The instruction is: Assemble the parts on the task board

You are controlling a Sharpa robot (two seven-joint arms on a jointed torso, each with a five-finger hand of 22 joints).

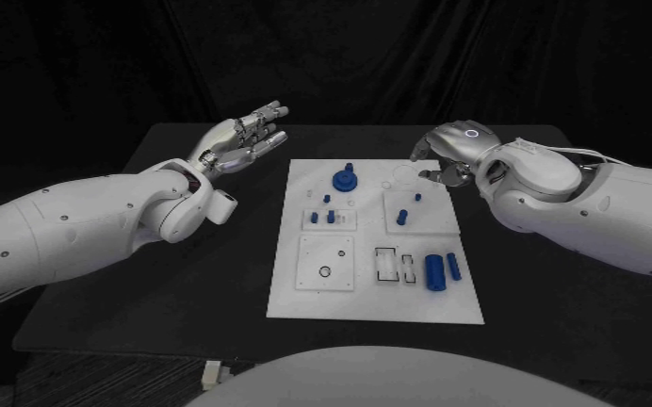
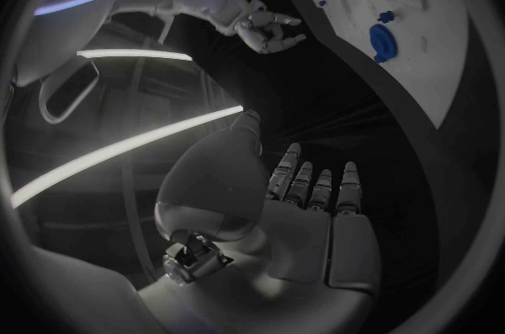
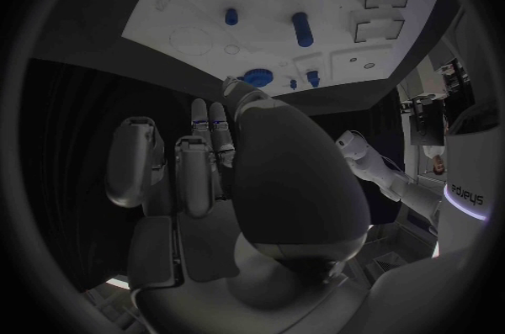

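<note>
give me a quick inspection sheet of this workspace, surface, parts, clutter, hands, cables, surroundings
Surface: black table, white task board in its middle.
Job's things: round blue part at the board's far end; small blue pegs mid-board; blue cylinder lying at the near right.
Clutter: nothing seen.
Hands: left hand open, off the board's left; right hand at the far right corner, fingers curled, holding nothing visible.
Cables: thin ones along the top of the right arm.
Surroundings: black curtain behind.
</note>
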